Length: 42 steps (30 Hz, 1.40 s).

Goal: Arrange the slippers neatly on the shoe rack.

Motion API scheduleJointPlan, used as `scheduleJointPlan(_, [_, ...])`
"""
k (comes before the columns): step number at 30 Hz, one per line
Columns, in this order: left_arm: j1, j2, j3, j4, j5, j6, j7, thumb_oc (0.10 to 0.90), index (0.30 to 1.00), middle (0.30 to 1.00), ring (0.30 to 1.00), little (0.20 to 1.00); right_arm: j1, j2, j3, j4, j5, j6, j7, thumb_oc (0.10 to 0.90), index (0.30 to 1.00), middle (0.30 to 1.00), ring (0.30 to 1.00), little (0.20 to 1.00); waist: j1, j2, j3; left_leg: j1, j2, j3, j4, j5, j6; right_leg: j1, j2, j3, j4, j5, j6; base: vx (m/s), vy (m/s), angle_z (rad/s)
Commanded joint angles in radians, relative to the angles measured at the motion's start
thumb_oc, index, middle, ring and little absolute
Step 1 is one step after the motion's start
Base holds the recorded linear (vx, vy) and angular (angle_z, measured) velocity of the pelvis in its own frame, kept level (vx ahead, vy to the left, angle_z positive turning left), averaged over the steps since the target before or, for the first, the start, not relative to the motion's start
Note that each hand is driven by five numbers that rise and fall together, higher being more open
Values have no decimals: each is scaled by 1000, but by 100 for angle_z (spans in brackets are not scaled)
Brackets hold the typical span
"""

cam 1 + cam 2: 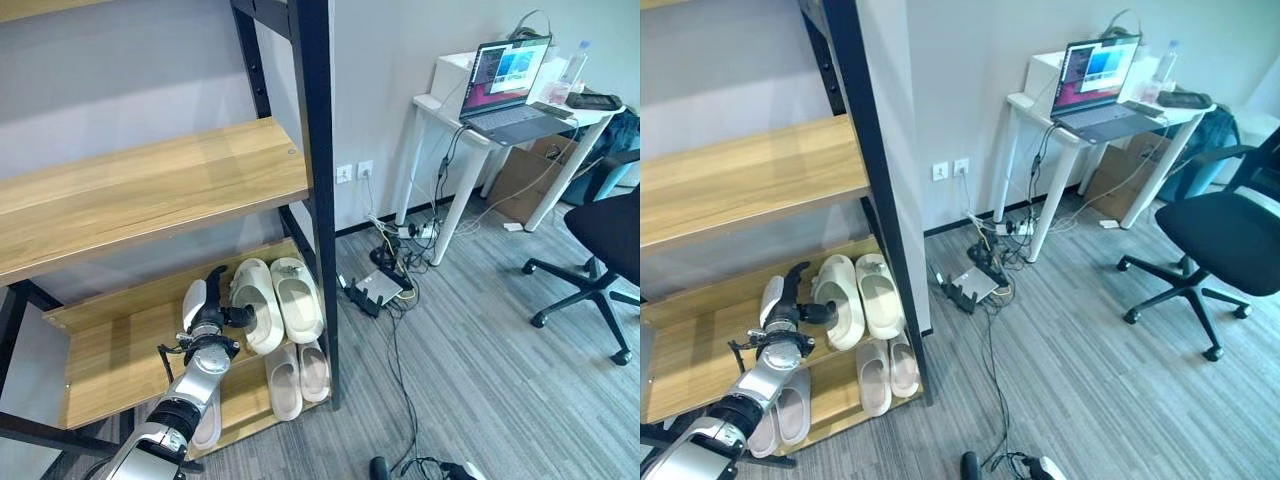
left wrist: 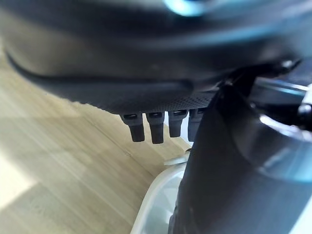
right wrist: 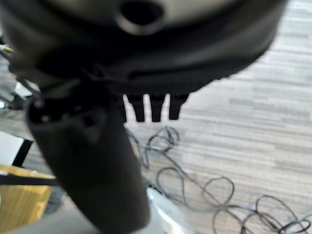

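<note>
Reaching left hand (image 1: 210, 318) fingers relaxed, holding nothing, beside the slipper pair (image 1: 275, 300) on the shoe rack (image 1: 120, 340), likely to straighten them.

Office: laptop (image 1: 505, 85) on desk (image 1: 450, 110), swivel chair (image 1: 600, 245).

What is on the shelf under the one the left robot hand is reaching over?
On the bottom shelf lies a pale slipper pair near the right post. Another slipper lies further left, partly covered by the left robot hand and its arm.
</note>
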Motion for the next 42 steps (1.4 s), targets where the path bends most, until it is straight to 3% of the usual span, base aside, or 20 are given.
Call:
scheduleJointPlan(1, [-229,65,-15,77,97,-41,28,800,900,900,900,900,-71,-17,22,16,25,-37,-11,800,900,900,900,900,2,18,30,-1,-60,50,9,-102,20,107,-26,-50,13,-150,59,0,0,0])
scheduleJointPlan(18, [-193,83,-49,88,232,-8,22,800,900,900,900,900,-99,-24,17,32,21,-45,-19,800,900,900,900,900,13,29,52,-21,-59,48,9,-95,22,88,-26,-45,13,-141,57,0,-1,-2])
scheduleJointPlan(32, [-123,170,-11,22,355,21,42,800,900,900,900,900,-111,-16,19,41,18,-53,-9,800,900,900,900,900,34,20,49,-8,-56,35,9,-97,21,114,-23,-63,14,-151,54,-1,0,1])
scheduleJointPlan(39, [-101,175,12,-4,352,21,46,800,900,900,900,900,-112,-14,23,38,15,-51,-3,800,900,900,900,900,39,13,46,-2,-55,33,9,-98,21,120,-22,-65,14,-152,52,-4,-1,5])
scheduleJointPlan(42, [-80,141,42,-31,276,-6,43,800,900,900,900,900,-107,-6,25,36,13,-45,-2,800,900,900,900,900,40,11,42,4,-55,32,9,-99,21,124,-22,-67,13,-153,50,0,0,0])
